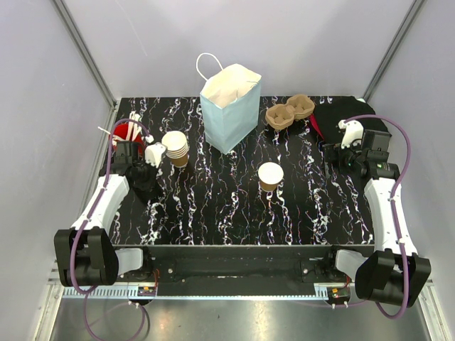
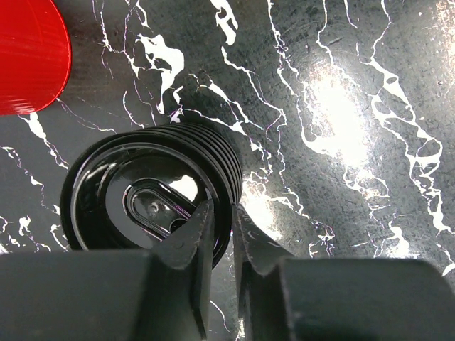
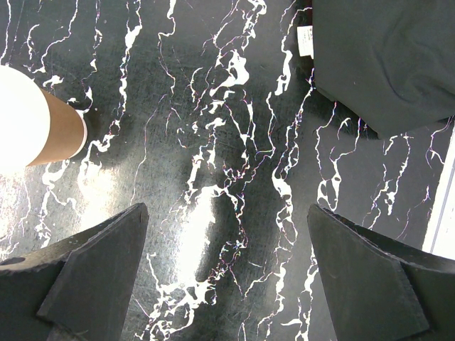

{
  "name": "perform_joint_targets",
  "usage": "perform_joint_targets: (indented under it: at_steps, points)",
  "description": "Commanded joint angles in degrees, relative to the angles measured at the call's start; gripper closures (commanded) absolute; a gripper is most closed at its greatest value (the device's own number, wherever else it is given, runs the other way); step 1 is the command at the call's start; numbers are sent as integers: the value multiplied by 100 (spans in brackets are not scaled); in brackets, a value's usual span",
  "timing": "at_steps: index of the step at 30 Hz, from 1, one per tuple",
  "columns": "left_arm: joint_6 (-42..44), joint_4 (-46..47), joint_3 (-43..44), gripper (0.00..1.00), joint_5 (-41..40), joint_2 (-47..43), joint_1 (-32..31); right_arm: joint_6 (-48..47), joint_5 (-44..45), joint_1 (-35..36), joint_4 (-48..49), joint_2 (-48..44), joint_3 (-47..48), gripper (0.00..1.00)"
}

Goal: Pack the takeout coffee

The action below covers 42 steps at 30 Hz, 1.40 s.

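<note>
The takeout coffee cup point(image 1: 270, 175), tan with a pale inside, stands open and upright mid-table; its side also shows in the right wrist view point(image 3: 60, 128). A stack of black plastic lids point(image 2: 220, 153) sits at the left. My left gripper point(image 1: 144, 181) is down on this stack. In the left wrist view the gripper point(image 2: 222, 207) is shut on the rim of the top black lid point(image 2: 135, 206). My right gripper point(image 1: 335, 153) is open and empty above bare table, to the right of the cup; it also shows in the right wrist view point(image 3: 227, 209).
A stack of nested tan cups point(image 1: 175, 148) stands beside the left gripper. A light blue paper bag point(image 1: 229, 106) stands open at the back centre. A brown pulp cup carrier point(image 1: 288, 111) and a black cloth point(image 1: 334, 122) lie back right. A red object point(image 1: 128, 131) is back left.
</note>
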Motion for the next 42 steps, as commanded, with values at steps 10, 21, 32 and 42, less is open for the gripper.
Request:
perform_joint_targets:
  at_steps: [10,21,32,42]
  points:
    - [-7,-47,451,88,93,-311,42,-15,-127,-42,24,22,130,0]
    - [151,-634,802,87,541,-768,33,-234,-644,-42,-160,-206,200,0]
    - [424,-1637,1497,86,1754,-1040,-370,-1692,-2630,-24,-1398,-1006,973,0]
    - [205,-1682,2163,85,1939,-856,-2541,-3730,-4546,55,-2963,-963,2230,0]
